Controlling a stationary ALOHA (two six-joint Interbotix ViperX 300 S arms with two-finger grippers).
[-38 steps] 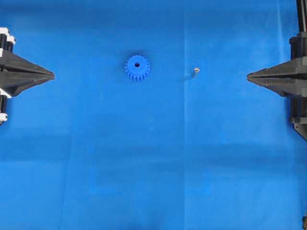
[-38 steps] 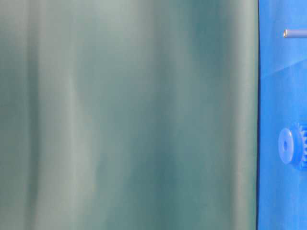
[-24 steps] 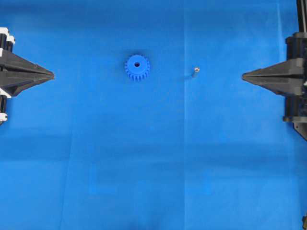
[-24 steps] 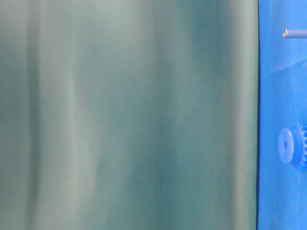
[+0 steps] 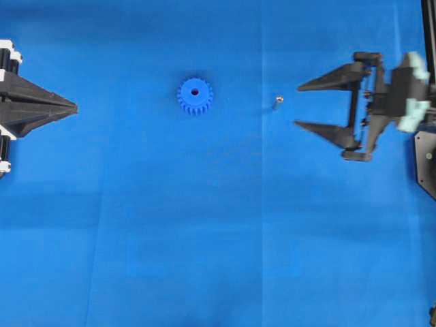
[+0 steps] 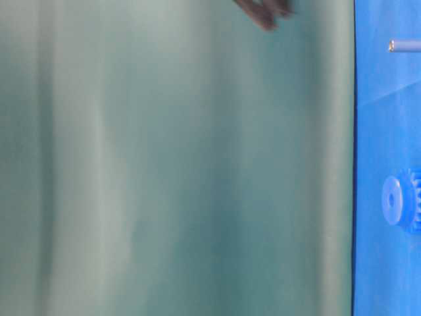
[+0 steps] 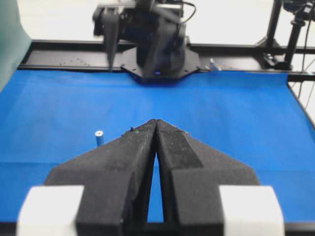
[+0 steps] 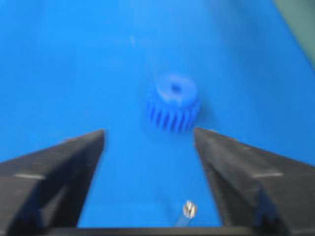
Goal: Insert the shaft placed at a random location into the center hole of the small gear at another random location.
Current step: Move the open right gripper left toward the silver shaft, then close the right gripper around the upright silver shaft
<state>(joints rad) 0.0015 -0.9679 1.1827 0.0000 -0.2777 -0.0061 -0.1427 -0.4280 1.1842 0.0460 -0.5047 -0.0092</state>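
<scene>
Blue cloth: a plain sheet (image 5: 218, 225) is covering the whole table, with only two small parts lying on it.
Progress: nothing is joined yet; the pin is lying apart from the gear and the hole is showing empty.
Pin: one silver shaft (image 5: 277, 103) is sitting right of centre, near the far side, untouched.
Gear: one small gear (image 5: 195, 95) is resting flat, well left of the pin, its center hole (image 5: 195, 91) facing up.
Right claw: the right gripper (image 5: 297, 105) is hanging just right of the pin with its jaws spread wide, holding nothing.
Left claw: the left gripper (image 5: 75, 107) is sitting at the left edge, jaws pressed together and empty.
Remaining: grasping the pin, carrying it to the gear and pushing it into the hole.
Count: one pin, one gear, one hole, two claws.
</scene>
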